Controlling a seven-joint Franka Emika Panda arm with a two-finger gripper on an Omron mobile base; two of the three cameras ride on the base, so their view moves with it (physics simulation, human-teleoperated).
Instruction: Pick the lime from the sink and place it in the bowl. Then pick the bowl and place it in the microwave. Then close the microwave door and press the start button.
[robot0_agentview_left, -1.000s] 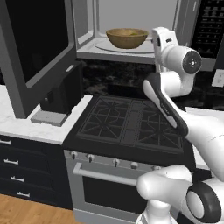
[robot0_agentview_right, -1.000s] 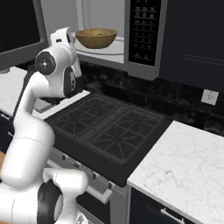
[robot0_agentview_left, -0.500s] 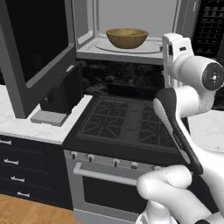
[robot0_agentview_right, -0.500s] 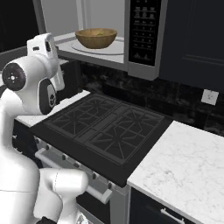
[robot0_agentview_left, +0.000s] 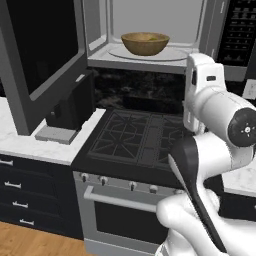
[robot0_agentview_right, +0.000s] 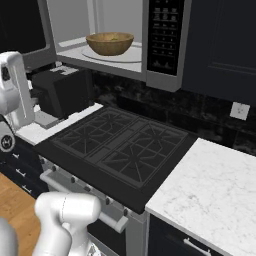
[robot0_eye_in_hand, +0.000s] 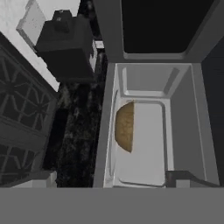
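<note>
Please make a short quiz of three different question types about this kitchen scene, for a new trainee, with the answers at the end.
1. True or false: the bowl sits inside the microwave.
2. Multiple choice: the microwave door is A) shut, B) swung open, C) removed.
3. Short answer: what stands on the counter under the open door?

Key:
1. True; it rests on the glass turntable.
2. B.
3. A black coffee machine, beside the stove.
</note>
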